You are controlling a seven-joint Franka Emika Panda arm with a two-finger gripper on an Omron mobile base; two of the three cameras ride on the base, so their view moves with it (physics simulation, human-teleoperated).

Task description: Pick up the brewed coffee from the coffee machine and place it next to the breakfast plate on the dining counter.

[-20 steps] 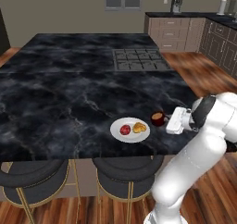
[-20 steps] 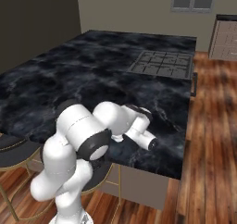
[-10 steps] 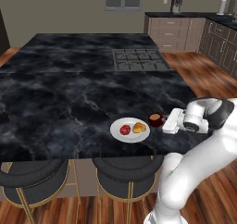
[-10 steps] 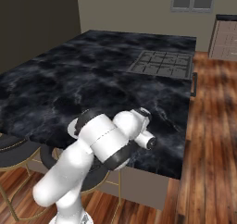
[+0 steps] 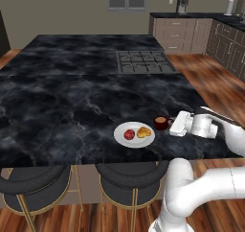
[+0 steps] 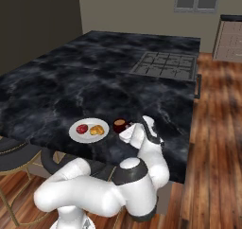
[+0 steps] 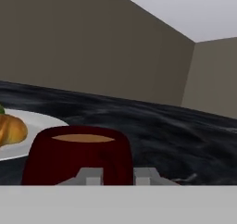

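Left base view, from where I stand: the breakfast plate (image 5: 134, 134) sits near the front edge of the black marble dining counter (image 5: 72, 101), carrying a red fruit piece (image 5: 129, 134) and a golden pastry (image 5: 144, 132), off to the gripper's left with the mug between them. The brewed coffee (image 5: 161, 123), a small dark red mug, stands upright on the counter just beside the plate's right rim and right in front of the gripper (image 5: 175, 124). The gripper lies level, pointing left at the mug, very close to it; whether it touches the mug, or whether its fingers are spread or together, I cannot tell. Beyond the gripper, farther back on the counter, is the inset cooktop (image 5: 145, 62). Below the counter's front edge are two round dark stools (image 5: 128, 180). From the hand view the mug (image 7: 78, 155) is dead ahead, light brown liquid level inside, with the pastry (image 7: 10, 129) on the plate to its left.
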